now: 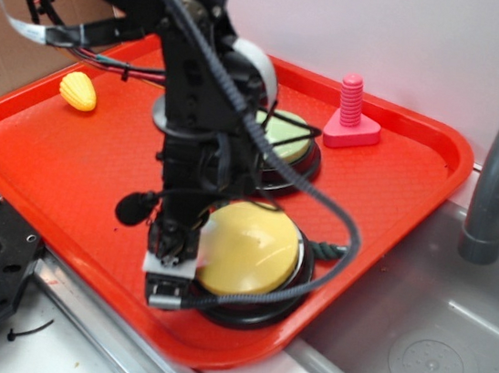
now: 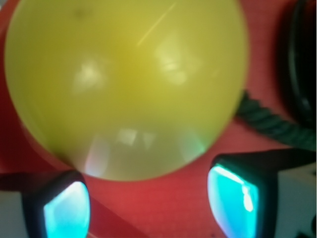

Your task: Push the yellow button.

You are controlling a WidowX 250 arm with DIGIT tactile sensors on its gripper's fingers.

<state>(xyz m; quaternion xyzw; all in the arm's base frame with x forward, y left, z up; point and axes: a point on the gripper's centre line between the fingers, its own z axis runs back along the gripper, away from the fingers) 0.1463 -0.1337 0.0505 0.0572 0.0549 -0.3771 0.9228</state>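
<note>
One red tray holds everything. Yellow button sits near tray's front edge, in front of green button, dome facing straight up, round so no real long axis. Claw hangs at dome's near side, empty, fingers spread apart. My take: shift over dome centre, then press straight down, else slides off curve.

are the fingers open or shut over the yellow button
Open. In the wrist view the two fingers sit far apart at the bottom corners, bare red tray between them, yellow button ahead.
</note>
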